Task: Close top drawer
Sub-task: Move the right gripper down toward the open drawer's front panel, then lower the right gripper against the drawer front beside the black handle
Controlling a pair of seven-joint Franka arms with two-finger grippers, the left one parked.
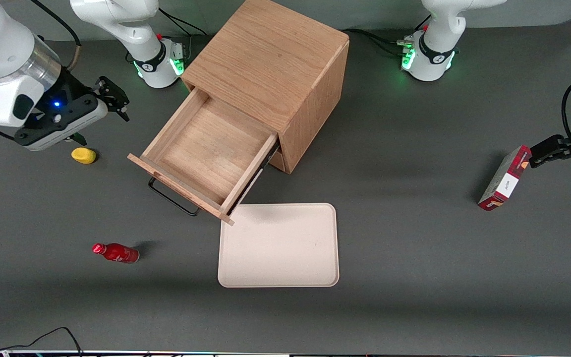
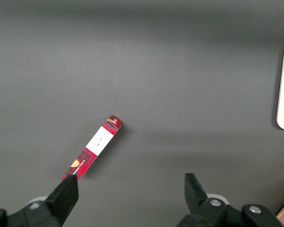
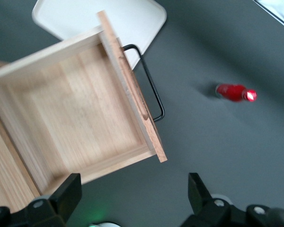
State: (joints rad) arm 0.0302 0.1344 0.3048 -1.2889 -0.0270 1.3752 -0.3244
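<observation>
- Shallow light-oak top drawer (image 1: 201, 151) with thin black wire handle (image 1: 171, 197) is sitting pulled well out of the wooden cube cabinet (image 1: 270, 74), nothing inside; closing not started.
- Black two-finger gripper (image 1: 117, 101) is hovering beside the drawer, toward the working arm's end, fingers spread, holding nothing, touching nothing.
- Remaining, by my read: reach the drawer front, push it flush.
- Beige rectangular tray (image 1: 279, 245) is lying just beside the drawer front's corner.
</observation>
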